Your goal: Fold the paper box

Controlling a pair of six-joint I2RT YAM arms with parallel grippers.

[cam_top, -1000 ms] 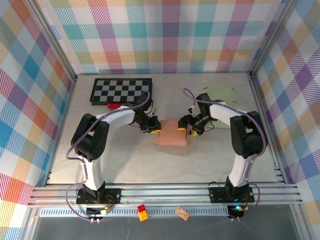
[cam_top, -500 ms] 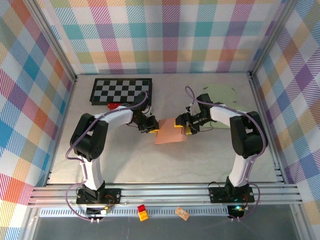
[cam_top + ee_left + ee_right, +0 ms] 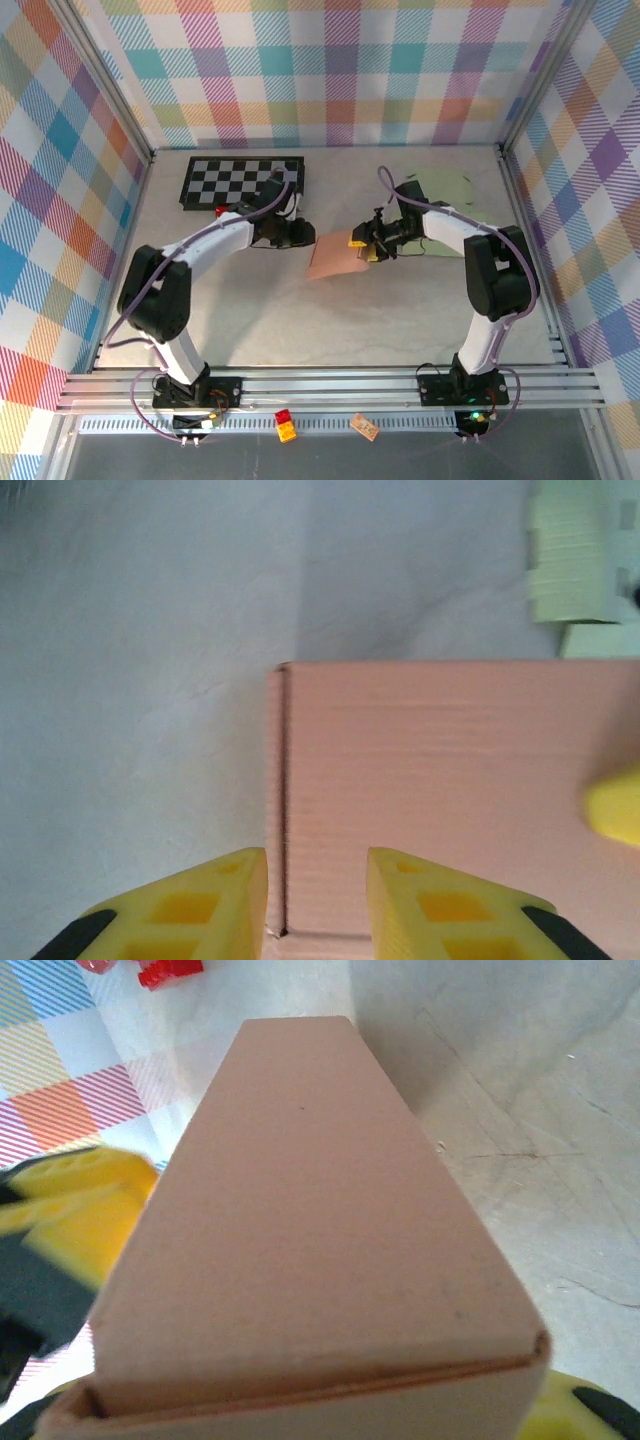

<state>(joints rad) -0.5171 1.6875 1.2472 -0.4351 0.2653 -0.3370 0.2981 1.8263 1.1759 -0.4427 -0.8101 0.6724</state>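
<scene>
Box [image 3: 335, 260]: pink, centre of bench [image 3: 250, 320], between both arms.
Long axis: left to right, one end toward each arm.
Left jaws: narrowly apart at left edge.
Right jaws: clamped on right end.

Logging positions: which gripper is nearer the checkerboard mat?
Left. The left gripper sits off the checkerboard mat near its right corner; the right gripper is farther right, beyond the pink paper box.

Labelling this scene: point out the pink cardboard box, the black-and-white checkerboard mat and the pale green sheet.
Pink cardboard box [image 3: 333, 261], top external view, upper panel.
Black-and-white checkerboard mat [image 3: 240, 181], top external view, centre.
Pale green sheet [image 3: 447, 186], top external view, bare middle.
</scene>
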